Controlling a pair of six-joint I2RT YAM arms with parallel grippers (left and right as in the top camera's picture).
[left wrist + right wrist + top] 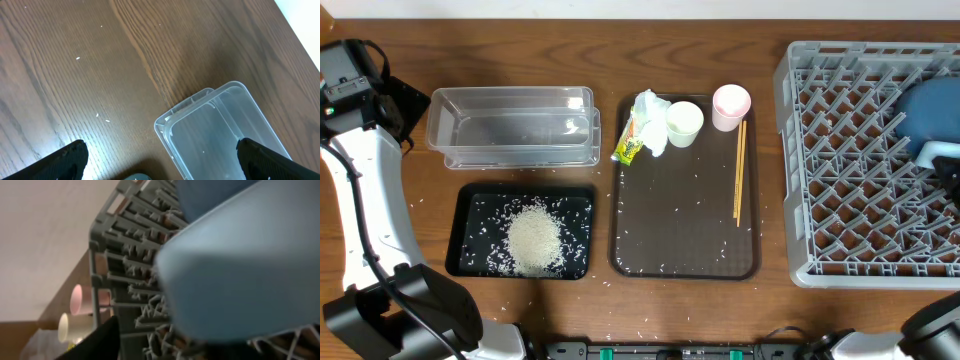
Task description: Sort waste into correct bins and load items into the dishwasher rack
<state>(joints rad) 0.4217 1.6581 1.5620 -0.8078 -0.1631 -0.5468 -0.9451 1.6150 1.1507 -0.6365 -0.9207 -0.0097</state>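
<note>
The grey dishwasher rack (840,200) stands at the right. The deep-blue plate (932,108) stands in it, with the light-blue bowl (240,265) close against it. My right gripper (165,347) is open at the bowl; one finger is hidden under it. The white cup (683,122), pink cup (731,104), crumpled tissue (650,112) and yellow-green wrapper (629,146) sit at the back of the brown serving tray (685,215). Rice (533,238) lies in the black tray (470,215). The clear tub (510,125) holds nothing. My left gripper (162,162) is open and empty beside the tub's left end (215,130).
Wooden chopsticks (740,170) lie along the brown tray's right side. Stray rice grains dot the table (75,75) and the brown tray. The left arm's white links (375,200) run down the left edge.
</note>
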